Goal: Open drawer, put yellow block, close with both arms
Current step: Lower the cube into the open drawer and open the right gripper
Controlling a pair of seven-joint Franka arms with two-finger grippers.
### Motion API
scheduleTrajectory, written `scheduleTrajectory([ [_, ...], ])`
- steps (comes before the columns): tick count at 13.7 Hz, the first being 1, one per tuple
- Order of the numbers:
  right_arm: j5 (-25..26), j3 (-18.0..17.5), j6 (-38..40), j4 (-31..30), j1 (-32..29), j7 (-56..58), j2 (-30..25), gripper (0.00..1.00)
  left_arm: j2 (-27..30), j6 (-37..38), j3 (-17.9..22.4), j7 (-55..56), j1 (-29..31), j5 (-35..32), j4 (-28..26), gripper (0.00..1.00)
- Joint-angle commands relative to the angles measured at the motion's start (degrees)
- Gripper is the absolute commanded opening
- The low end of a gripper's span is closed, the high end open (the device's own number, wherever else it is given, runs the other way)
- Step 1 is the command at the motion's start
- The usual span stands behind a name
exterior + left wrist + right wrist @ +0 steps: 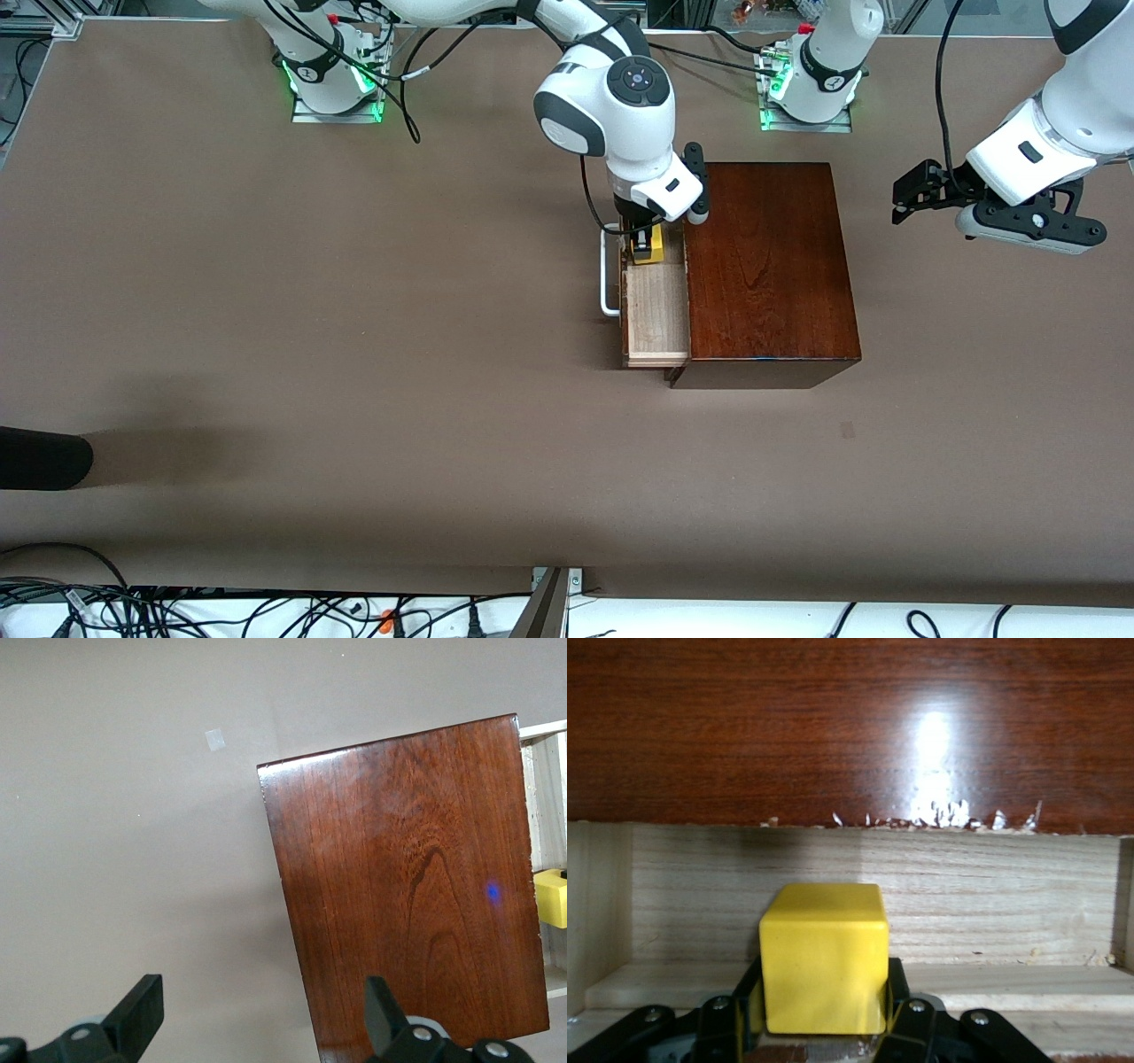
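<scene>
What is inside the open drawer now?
The drawer holds the yellow block, gripped by the right gripper at the end farther from the front camera. The rest shows bare wood. The part within the wooden box is covered.

1. Shallow pale-wood drawer (656, 306) stands pulled out, its floor bare nearer the front camera.
2. Black right gripper (645, 239) and small yellow cube (648, 245) fill its farther end.
3. Glossy reddish-brown wooden box (769, 266) walls off one side.
</scene>
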State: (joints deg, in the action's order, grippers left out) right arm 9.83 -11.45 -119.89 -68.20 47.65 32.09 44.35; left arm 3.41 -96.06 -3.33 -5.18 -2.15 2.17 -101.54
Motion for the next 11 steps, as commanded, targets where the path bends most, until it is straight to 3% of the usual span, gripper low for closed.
scheduleTrajectory([
  [1, 0.9, 0.2, 1.7, 1.4, 0.1, 0.9, 1.0, 0.16, -0.8, 0.9, 0.2, -0.8, -0.2, 1.5, 1.9, 1.0],
  [10, 1.9, 0.2, 0.4, 1.4, 0.4, 0.4, 2.9, 0.17, -0.8, 0.9, 0.2, -0.7, -0.4, 1.5, 2.0, 1.0],
  [11, 2.1, 0.3, 0.5, 1.4, 0.4, 0.4, 2.8, 0.41, -0.8, 0.9, 0.2, -0.7, -0.4, 1.5, 2.0, 1.0],
])
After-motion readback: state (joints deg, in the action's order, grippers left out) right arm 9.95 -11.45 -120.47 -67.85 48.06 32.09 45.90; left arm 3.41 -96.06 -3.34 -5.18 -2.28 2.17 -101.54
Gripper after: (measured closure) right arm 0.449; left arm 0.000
